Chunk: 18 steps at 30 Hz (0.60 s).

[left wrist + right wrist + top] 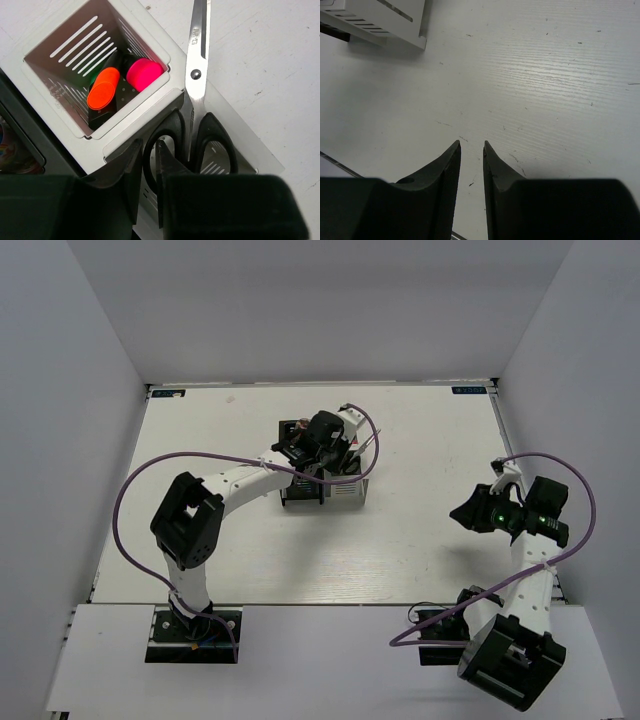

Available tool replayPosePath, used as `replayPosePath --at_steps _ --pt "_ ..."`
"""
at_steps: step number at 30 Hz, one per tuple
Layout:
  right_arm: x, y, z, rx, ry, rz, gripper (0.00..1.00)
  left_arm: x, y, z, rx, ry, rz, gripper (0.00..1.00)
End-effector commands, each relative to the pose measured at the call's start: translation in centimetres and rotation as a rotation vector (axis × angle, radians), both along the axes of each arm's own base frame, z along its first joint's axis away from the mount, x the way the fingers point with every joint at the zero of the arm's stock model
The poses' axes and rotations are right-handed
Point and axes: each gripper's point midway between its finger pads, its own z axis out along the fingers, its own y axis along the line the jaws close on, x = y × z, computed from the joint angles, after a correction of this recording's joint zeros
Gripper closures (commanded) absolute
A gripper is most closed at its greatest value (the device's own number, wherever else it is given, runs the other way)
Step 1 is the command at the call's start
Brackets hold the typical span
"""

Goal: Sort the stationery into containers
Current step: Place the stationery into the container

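the sorting seems nearly finished: the orange marker (103,89) and pink marker (144,73) are being stored in the white box (143,30), and the scissors (196,75) are being stood in its next part, black handles down, shiny blades up. the left gripper (148,145) is being held around one handle ring; whether it is squeezing cannot be told. the right gripper (471,145) is being held slightly open, empty.

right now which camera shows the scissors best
Left wrist view: the scissors fill the frame, steel blades and black handles sharp, at the white organiser. The top external view shows only thin slivers beside the left arm. The right wrist view shows none.
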Motion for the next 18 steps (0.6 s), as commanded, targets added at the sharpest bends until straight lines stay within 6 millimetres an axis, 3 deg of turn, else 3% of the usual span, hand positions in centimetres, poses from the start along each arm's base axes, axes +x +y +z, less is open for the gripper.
replayPosePath --at_steps 1,6,10,18 --pt "-0.29 0.32 -0.02 0.025 0.0 0.012 0.72 -0.18 -0.11 1.03 -0.023 -0.014 0.002 0.74" --pt "-0.27 0.29 0.11 0.034 -0.004 0.01 0.72 -0.31 -0.11 0.99 -0.019 -0.013 -0.002 0.9" --pt "-0.29 0.13 0.1 0.042 -0.002 0.001 0.72 -0.33 -0.01 0.99 -0.015 -0.009 -0.003 0.97" --pt "-0.31 0.16 0.16 0.062 -0.001 0.002 0.7 -0.43 -0.14 1.62 -0.022 -0.014 -0.015 1.0"
